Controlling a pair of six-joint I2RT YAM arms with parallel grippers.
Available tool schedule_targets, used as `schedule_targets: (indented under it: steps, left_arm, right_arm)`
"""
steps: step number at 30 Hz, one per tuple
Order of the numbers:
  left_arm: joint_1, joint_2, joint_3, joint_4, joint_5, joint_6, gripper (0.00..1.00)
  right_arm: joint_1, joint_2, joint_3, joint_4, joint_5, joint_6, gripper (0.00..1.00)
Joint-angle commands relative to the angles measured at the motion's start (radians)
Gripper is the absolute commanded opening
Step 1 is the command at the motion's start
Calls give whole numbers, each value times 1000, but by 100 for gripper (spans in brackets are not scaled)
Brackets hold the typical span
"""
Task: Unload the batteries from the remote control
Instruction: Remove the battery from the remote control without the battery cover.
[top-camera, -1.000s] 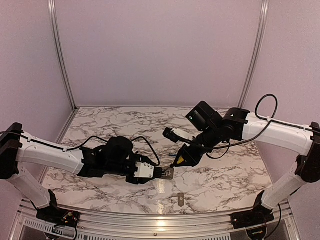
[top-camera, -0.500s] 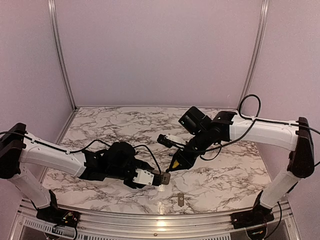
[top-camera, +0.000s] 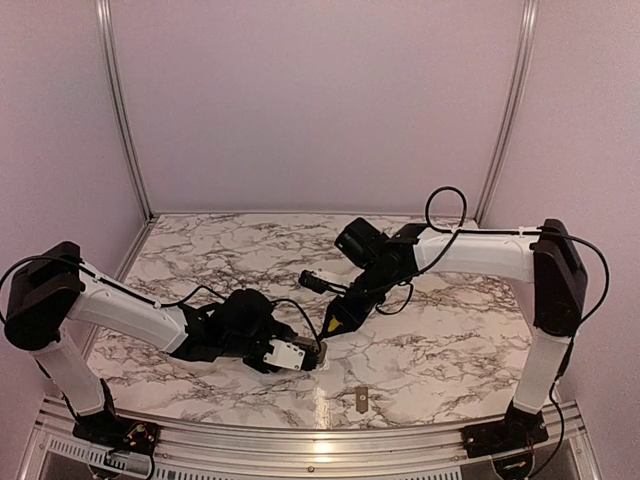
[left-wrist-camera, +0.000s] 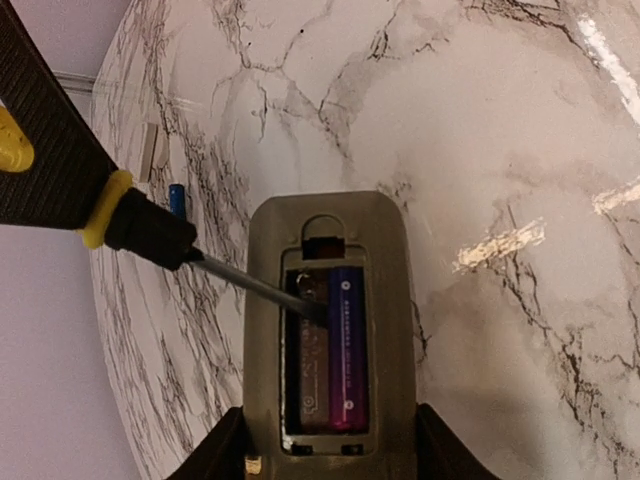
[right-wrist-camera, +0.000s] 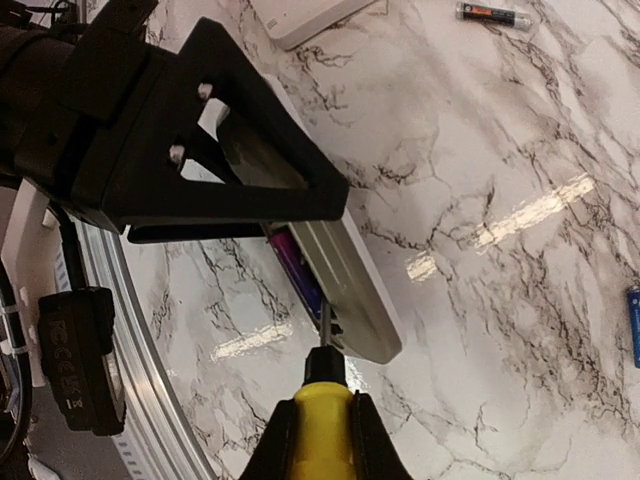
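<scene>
Glossy marble table; slim cylindrical battery in flat remote

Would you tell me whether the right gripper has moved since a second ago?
Yes: the right gripper shifted left, now left of the cover plate.

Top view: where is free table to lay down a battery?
Bare table along the rear wall, and at the right, past the screwdriver. Crowded at front centre: remote, left gripper, cover plate.
</scene>
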Motion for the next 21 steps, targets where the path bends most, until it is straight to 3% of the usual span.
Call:
schedule_targets:
  steps: [1, 9, 21]
  left_arm:
    - [17, 12, 11, 303, -88, 63, 0]
    - [47, 46, 22, 355, -121, 108, 0]
    - [61, 52, 18, 361, -135, 83, 0]
  right_arm:
    - [-15, 81, 33, 9, -134, -7, 0]
    - [-32, 221, 132, -61, -253, -31, 0]
    - [-46, 224, 238, -142, -189, -6, 0]
